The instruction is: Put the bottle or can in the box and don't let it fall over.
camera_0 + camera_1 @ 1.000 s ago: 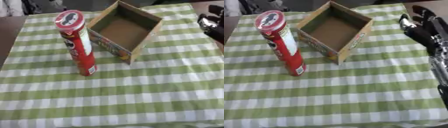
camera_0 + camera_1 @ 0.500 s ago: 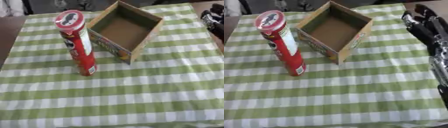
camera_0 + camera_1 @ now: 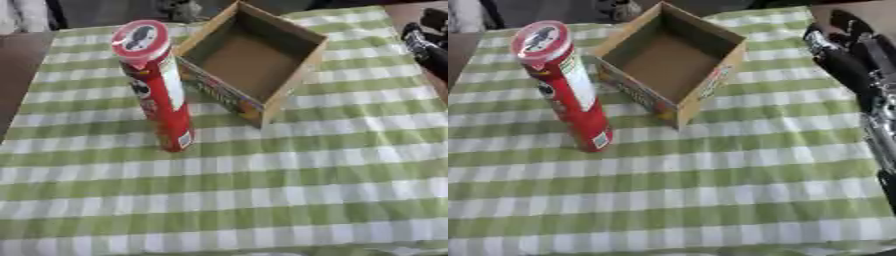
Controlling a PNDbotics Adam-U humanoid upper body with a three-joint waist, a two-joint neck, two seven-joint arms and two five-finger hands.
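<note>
- The right hand [image 3: 846,47] comes in at the right edge, up over the far right part of the desk [image 3: 710,200]. It's black and blurry, and I honestly can't tell how far open the fingers are. It isn't holding or touching anything; both the can and the box are well apart from it.
- Left hand doesn't show up in either view.
- The can [image 3: 156,85] is a tall red tube with a red lid, standing upright on its base on the green and white checked cloth [image 3: 262,190]. Its long axis runs vertical, lid end up. It sits on the left half of the desk.
- The cardboard box [image 3: 254,60] is open at the top with nothing inside, turned at an angle so one corner points toward the robot. It's just beside the can, to its right and a bit farther back. I can't tell if they touch.
</note>
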